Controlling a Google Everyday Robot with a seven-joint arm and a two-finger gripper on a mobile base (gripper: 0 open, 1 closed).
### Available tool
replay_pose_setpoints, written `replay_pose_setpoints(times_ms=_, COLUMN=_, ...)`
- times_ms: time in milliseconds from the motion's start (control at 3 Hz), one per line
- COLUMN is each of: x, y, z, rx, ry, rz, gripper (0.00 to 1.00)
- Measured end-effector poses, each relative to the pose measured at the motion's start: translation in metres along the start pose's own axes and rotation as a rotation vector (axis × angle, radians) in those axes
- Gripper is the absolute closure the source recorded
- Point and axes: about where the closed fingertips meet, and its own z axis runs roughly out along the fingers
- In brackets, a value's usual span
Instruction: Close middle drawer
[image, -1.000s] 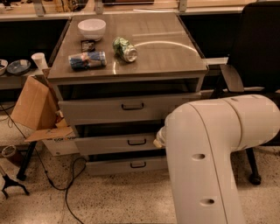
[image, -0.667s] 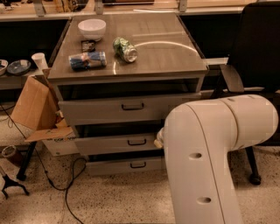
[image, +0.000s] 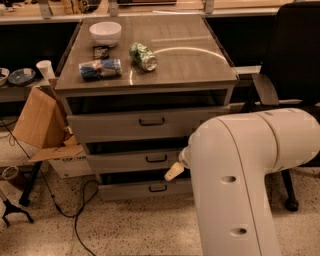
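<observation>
The middle drawer is the second of three grey drawers in the cabinet. It stands slightly open, with a dark gap above its low front and a small dark handle at its centre. My gripper shows only as a cream tip poking out from behind my big white arm. The tip sits just right of the handle, at the lower edge of the middle drawer's front. The rest of the gripper is hidden behind the arm.
The taller top drawer and the lowest drawer also stand slightly open. On the cabinet top are a white bowl, a crushed can and a blue can. A cardboard box is at the left and a black chair at the right.
My gripper has opened wide, and the cream gripper tip has moved down and left across the middle drawer's front. The drawers look unchanged.
</observation>
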Motion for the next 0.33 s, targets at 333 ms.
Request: replay_pose_setpoints(times_ms=333, x=0.0000, y=0.0000, z=0.0000, rx=0.000, ry=0.000, rz=0.000, gripper=0.00)
